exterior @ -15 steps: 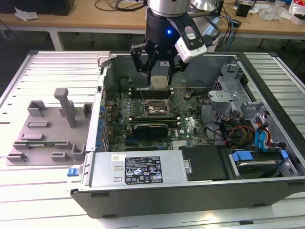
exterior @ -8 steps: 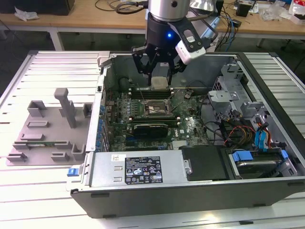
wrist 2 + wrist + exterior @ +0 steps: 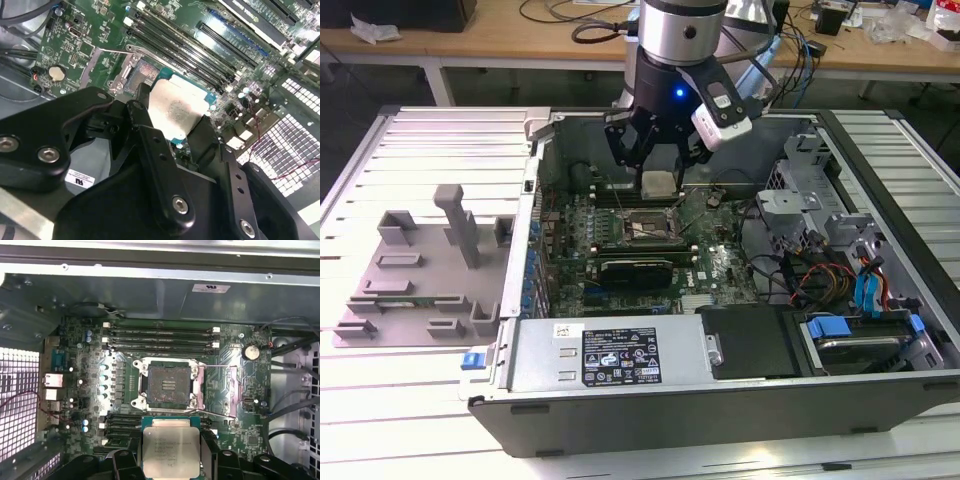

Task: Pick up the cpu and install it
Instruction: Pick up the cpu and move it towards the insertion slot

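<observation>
cpu (image 3: 168, 451) clamped in gripper (image 3: 658, 172), above socket (image 3: 169, 385)

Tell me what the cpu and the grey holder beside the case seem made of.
The cpu: apparently a metal lid, silver-grey with a dull sheen, on a green board rim. The grey holder: probably moulded plastic, uniform matte grey, no glint.

You see an open computer case (image 3: 620, 405) lying on a slatted metal table (image 3: 420, 140). Inside it, locate the green motherboard (image 3: 718, 268). Its open socket (image 3: 167, 385) has memory slots (image 3: 160, 331) on two sides. A grey plastic holder (image 3: 420, 270) sits just beside the case, on the exterior view's left.
</observation>
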`<action>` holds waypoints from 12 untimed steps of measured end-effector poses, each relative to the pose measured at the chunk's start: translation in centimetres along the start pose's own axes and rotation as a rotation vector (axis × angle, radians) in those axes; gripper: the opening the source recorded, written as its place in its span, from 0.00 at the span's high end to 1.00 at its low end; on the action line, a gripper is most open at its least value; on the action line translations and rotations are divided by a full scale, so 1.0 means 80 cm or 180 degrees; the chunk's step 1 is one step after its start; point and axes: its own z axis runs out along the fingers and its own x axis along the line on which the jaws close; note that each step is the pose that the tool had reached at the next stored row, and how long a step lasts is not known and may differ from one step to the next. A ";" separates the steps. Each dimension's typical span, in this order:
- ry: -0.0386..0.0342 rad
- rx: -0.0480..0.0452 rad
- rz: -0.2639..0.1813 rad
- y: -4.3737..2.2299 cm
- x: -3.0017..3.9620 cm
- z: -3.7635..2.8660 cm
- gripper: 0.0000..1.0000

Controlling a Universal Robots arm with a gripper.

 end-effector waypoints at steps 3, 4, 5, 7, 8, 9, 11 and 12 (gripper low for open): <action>0.0003 -0.0001 0.0060 0.0050 -0.0003 0.0056 0.45; 0.0004 -0.0001 0.0081 0.0068 -0.0006 0.0084 0.45; 0.0005 0.0000 0.0100 0.0086 -0.0008 0.0107 0.45; 0.0006 -0.0001 0.0126 0.0105 -0.0011 0.0146 0.45; 0.0008 -0.0001 0.0132 0.0111 -0.0011 0.0163 0.45; 0.0013 -0.0001 0.0144 0.0139 -0.0012 0.0214 0.45; 0.0014 -0.0001 0.0145 0.0215 -0.0015 0.0263 0.45; 0.0014 -0.0001 0.0144 0.0233 -0.0016 0.0273 0.45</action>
